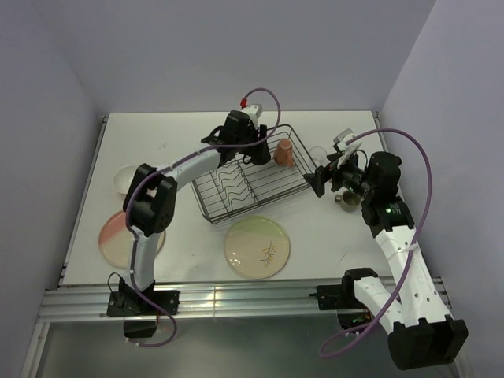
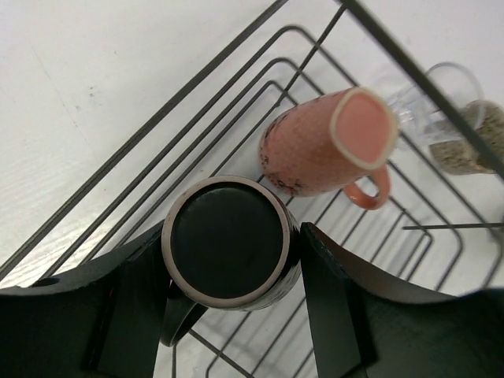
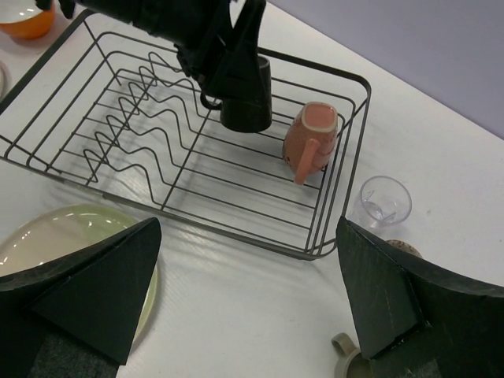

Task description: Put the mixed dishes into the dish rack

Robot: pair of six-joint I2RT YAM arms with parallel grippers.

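The black wire dish rack (image 1: 260, 203) stands mid-table. My left gripper (image 1: 256, 150) is shut on a dark brown mug (image 2: 228, 240), held upside down just above the rack floor (image 2: 197, 85). In the right wrist view this mug (image 3: 246, 94) hangs beside the pink mug (image 3: 311, 138), which rests tilted in the rack's right end (image 3: 229, 232). My right gripper (image 1: 323, 179) is open and empty over bare table right of the rack. The clear glass (image 1: 317, 154) and olive mug (image 1: 346, 201) stand near it. The green plate (image 1: 257, 246), pink plate (image 1: 118, 236) and orange bowl (image 1: 124, 179) lie on the table.
The rack's wavy plate dividers (image 3: 150, 118) hold nothing. The table's walls close in at the left, back and right. The arm bases sit on a rail (image 1: 236, 299) along the near edge.
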